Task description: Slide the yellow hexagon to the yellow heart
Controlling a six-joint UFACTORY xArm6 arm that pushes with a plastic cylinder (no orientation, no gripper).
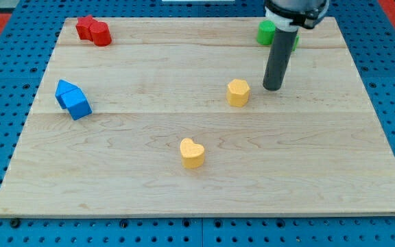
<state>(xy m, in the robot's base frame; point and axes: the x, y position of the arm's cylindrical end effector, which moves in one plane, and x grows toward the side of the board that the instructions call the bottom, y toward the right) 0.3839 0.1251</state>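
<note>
The yellow hexagon (238, 92) lies a little right of the board's middle. The yellow heart (192, 152) lies below it and to its left, well apart from it. My tip (273, 88) rests on the board just right of the hexagon, a small gap away, not touching it. The dark rod rises from there to the view's top.
Two red blocks (92, 30) sit together at the top left. Two blue blocks (73, 99) sit together at the left. Green blocks (267, 31) at the top right are partly hidden behind the rod. The wooden board (204, 199) lies on a blue pegboard.
</note>
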